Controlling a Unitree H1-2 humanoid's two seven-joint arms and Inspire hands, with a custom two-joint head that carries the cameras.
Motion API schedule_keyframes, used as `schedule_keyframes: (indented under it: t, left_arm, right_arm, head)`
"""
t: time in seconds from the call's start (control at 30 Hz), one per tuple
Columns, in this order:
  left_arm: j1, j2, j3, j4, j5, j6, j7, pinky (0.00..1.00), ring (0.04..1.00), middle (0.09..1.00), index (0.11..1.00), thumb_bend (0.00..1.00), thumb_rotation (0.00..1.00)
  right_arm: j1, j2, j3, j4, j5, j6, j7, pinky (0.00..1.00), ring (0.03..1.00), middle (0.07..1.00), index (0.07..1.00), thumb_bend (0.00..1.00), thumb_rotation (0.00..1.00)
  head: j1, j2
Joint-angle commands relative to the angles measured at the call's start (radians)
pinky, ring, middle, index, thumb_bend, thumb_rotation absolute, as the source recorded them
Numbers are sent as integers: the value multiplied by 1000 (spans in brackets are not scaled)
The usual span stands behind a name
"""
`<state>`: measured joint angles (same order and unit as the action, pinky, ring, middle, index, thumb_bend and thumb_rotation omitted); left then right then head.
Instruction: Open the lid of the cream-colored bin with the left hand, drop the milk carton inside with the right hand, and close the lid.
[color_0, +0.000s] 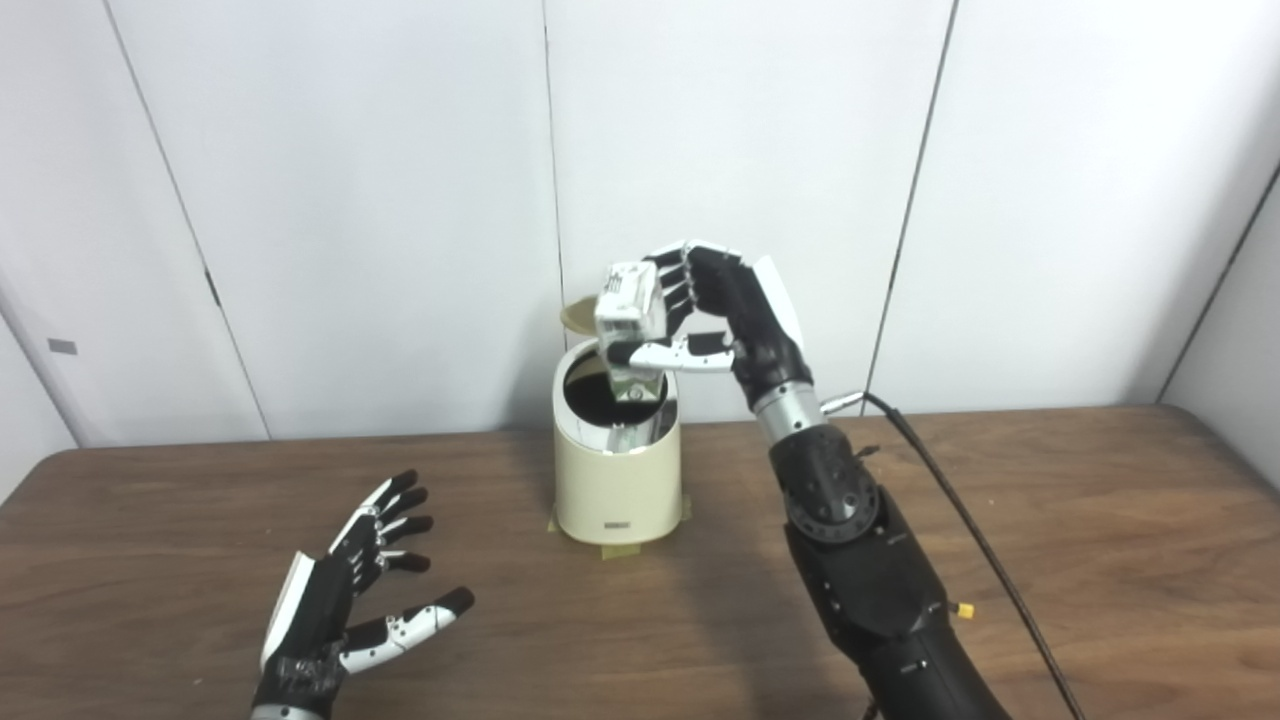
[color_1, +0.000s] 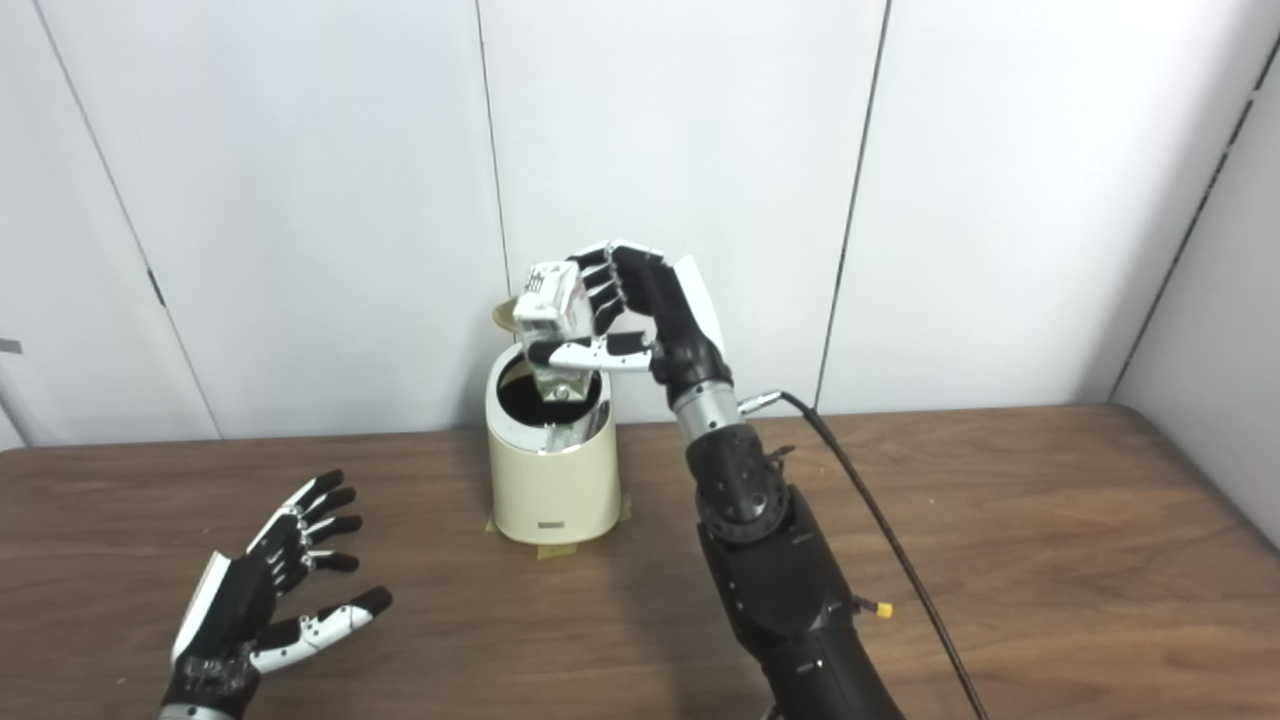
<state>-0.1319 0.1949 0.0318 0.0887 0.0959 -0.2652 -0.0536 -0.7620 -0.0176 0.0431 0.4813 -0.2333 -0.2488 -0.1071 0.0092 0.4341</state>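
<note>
The cream-colored bin (color_0: 615, 480) stands on the wooden table near the back wall, taped down at its base. Its lid (color_0: 577, 317) is flipped up behind the dark round opening. My right hand (color_0: 725, 310) is shut on the white milk carton (color_0: 630, 318), holding it tilted just above the bin's opening, its lower end at the rim. My left hand (color_0: 350, 590) hovers over the table at the front left, fingers spread, open and holding nothing, well away from the bin.
A black cable (color_0: 980, 540) trails from my right wrist across the table toward the front right. White wall panels rise close behind the bin. The table's (color_0: 1100, 520) brown top stretches out to both sides.
</note>
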Motion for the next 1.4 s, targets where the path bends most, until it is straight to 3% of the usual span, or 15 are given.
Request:
schedule_keyframes:
  t: [0.0,0.27,0.77,1.37]
  left_arm:
    - [8,-19,-13,-9,8,-14,8,653,811,878,920,758,139]
    - [18,-24,-20,-32,20,0,15,629,801,874,917,755,134]
    - [30,-31,-24,-51,34,10,16,627,799,869,909,737,104]
    - [37,-35,-26,-73,23,25,10,644,803,871,911,735,94]
  right_arm:
    - [-89,5,-5,0,24,-88,-20,319,397,474,532,515,0]
    - [-132,-17,33,128,-49,-217,-83,317,403,474,531,516,0]
    - [-198,-98,218,250,-69,-221,-236,319,405,477,528,516,0]
    - [-212,-140,316,294,-60,-221,-285,325,407,474,524,518,0]
  head:
    - [0,0]
    - [8,8]
    - [20,15]
    - [23,23]
